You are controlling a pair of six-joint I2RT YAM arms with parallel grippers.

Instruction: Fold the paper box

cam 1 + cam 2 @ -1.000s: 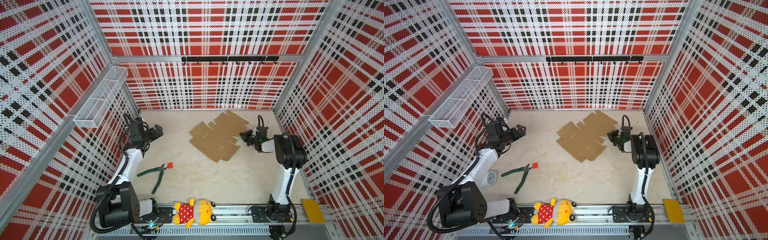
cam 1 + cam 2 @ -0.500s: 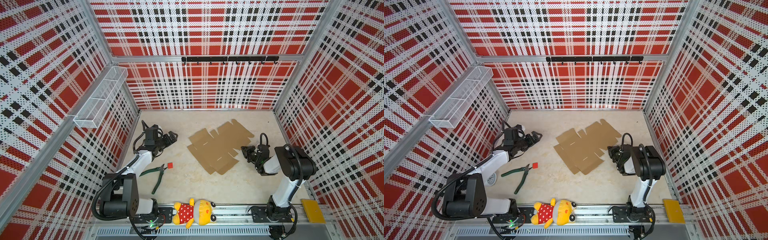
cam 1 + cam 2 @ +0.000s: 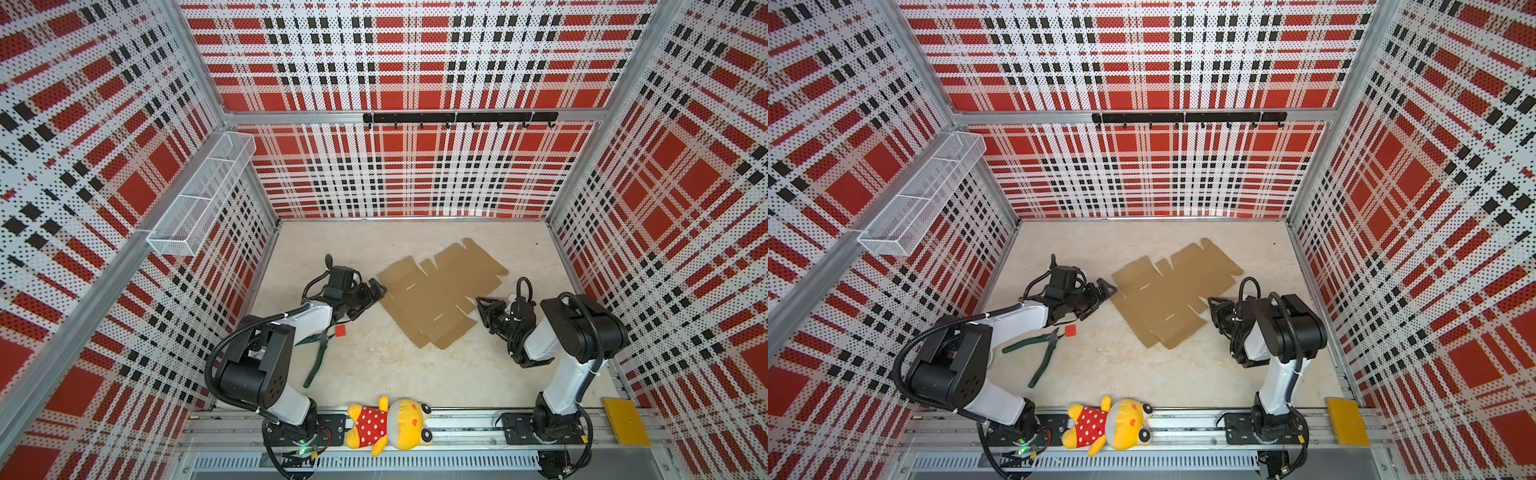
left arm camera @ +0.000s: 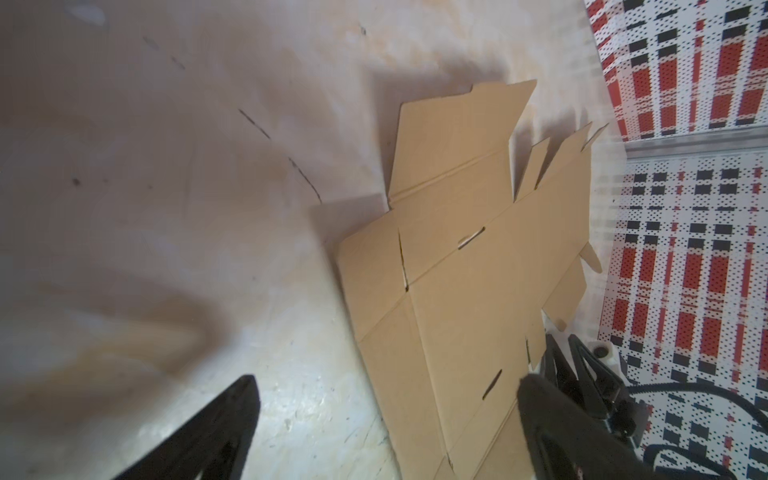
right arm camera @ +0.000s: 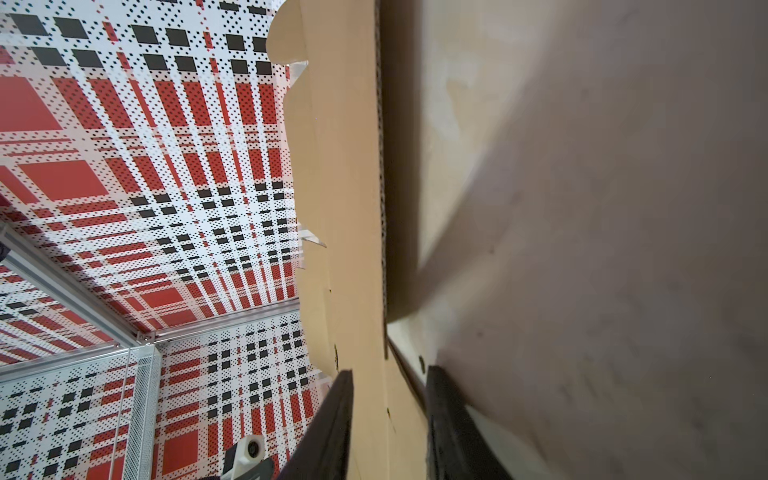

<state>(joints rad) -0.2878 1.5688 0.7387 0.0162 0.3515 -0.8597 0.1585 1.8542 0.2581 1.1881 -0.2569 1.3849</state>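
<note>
The paper box [image 3: 440, 291], not yet folded, lies as a flat die-cut sheet at the centre of the table [image 3: 374, 374] in both top views. It is set askew, its long run slanting from lower centre toward the upper right of the frame. Two arms flank it. The left gripper [image 3: 376, 291] sits just beside the sheet's left corner with its fingers [image 4: 224, 415] spread wide and nothing between them, and the cardboard stretches away ahead of them. The right gripper [image 3: 482, 309] is closer to the work: in its wrist view its fingers [image 5: 332, 424] stand apart astride the sheet's lower right edge, one above and one beneath, not visibly pinching. Any first fold looks likeliest from that side.
</note>
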